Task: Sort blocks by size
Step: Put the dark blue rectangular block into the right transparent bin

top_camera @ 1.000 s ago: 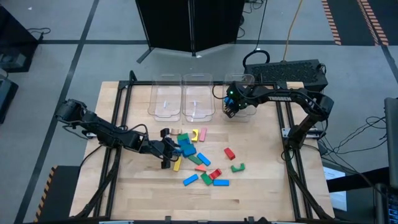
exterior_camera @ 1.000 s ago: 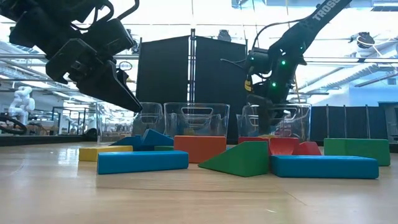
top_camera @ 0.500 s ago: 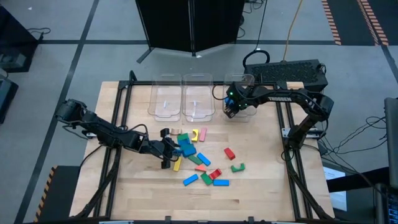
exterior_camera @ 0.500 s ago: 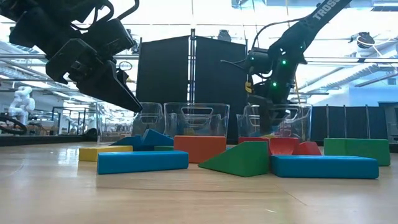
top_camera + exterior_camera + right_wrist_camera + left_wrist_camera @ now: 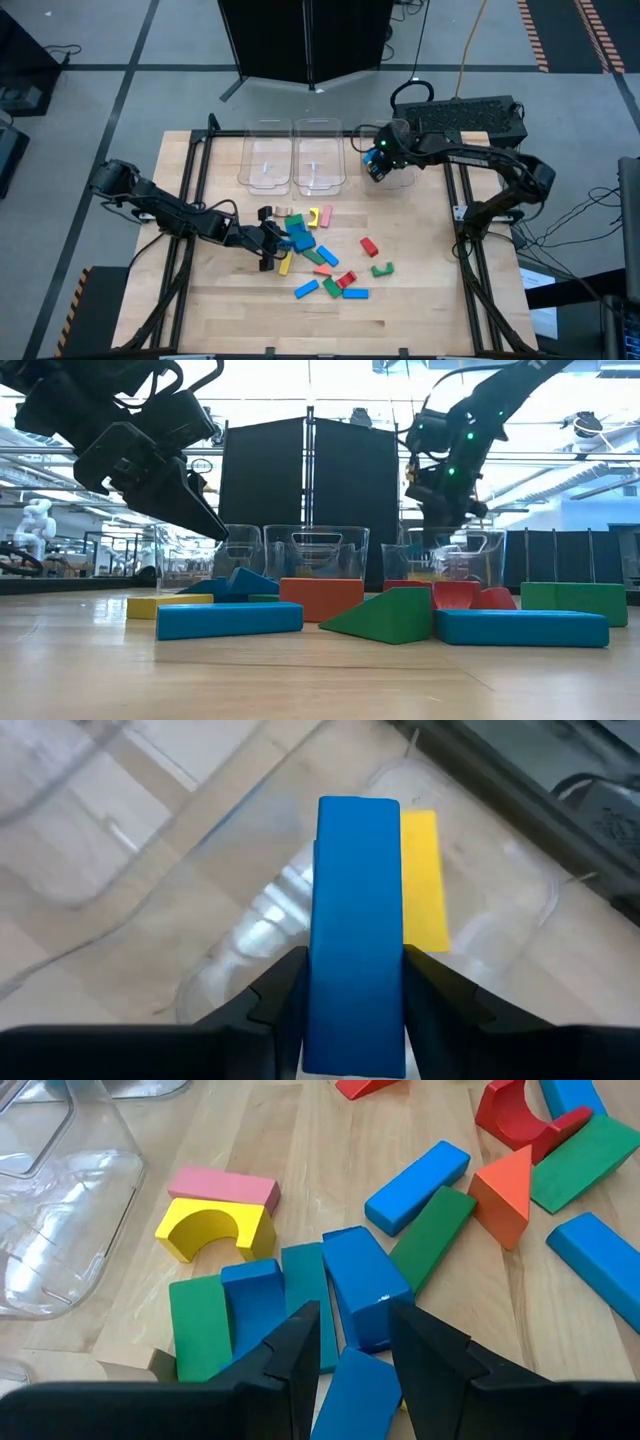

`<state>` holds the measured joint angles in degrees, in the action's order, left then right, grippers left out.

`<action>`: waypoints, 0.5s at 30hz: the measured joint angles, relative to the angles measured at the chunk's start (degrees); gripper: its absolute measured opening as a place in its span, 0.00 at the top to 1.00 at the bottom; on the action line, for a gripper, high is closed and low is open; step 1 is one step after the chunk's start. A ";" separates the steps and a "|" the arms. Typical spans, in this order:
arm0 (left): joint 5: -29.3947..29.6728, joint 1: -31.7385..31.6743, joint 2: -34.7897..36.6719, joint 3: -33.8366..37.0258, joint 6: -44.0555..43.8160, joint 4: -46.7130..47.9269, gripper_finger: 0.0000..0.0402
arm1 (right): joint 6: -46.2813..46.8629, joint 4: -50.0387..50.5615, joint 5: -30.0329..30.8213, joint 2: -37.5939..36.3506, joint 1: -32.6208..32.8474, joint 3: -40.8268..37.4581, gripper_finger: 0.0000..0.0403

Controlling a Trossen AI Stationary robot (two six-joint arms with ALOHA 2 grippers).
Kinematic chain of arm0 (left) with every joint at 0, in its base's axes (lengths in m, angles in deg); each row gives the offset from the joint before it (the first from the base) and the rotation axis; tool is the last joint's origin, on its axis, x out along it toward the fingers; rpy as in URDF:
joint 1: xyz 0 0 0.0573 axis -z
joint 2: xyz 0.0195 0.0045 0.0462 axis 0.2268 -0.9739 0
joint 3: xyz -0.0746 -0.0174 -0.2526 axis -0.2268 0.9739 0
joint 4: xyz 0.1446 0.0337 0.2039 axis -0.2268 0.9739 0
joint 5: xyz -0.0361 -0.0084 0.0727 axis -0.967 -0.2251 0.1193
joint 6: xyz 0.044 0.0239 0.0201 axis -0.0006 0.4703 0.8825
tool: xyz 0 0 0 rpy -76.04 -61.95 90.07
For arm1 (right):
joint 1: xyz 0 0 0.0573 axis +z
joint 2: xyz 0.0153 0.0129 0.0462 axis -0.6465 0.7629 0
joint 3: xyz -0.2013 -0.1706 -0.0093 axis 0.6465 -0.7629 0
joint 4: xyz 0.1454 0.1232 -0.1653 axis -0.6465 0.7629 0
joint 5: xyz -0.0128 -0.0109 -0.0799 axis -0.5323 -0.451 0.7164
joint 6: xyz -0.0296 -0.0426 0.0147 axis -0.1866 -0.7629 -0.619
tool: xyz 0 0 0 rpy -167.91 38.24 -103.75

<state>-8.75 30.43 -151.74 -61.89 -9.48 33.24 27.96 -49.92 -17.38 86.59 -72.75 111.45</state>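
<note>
The blocks [image 5: 322, 255] lay in a loose scatter on the near-centre part of the wooden table [image 5: 430, 310]. Nearest the front edge were two blue bars [image 5: 306, 289], a red arched piece and a green block. Farther back sat a tight cluster of blue and green blocks [image 5: 300, 1300], with a yellow arch [image 5: 217, 1227] touching a pink bar [image 5: 223, 1185] on its far side.

The left gripper [image 5: 268, 240] hung low over the left end of that cluster. Its fingers [image 5: 300, 1352] stood parted and empty, with a large blue block [image 5: 365, 1286] just ahead of the gap between them.

Three clear bins lined the far edge of the table. The left bin [image 5: 266, 160] and the middle bin [image 5: 318, 160] stood side by side. The right gripper [image 5: 378, 163] hovered above the right bin [image 5: 400, 178], its fingers clamped on the long sides of a blue rectangular block [image 5: 358, 930]. A yellow block [image 5: 423, 880] lay flat on that bin's floor, directly below the held block.
</note>
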 joint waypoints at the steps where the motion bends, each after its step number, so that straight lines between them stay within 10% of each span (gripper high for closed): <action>1: -0.02 0.02 0.00 0.00 0.00 0.00 0.69 | 0.00 0.04 -0.10 -0.24 0.00 0.00 0.68; 15: -0.02 0.01 0.00 0.00 -0.02 0.03 0.69 | 0.56 -2.61 -1.08 5.22 -1.77 0.07 0.68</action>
<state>-8.77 30.43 -151.74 -61.89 -9.50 33.27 28.52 -52.54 -18.46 91.81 -74.52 111.52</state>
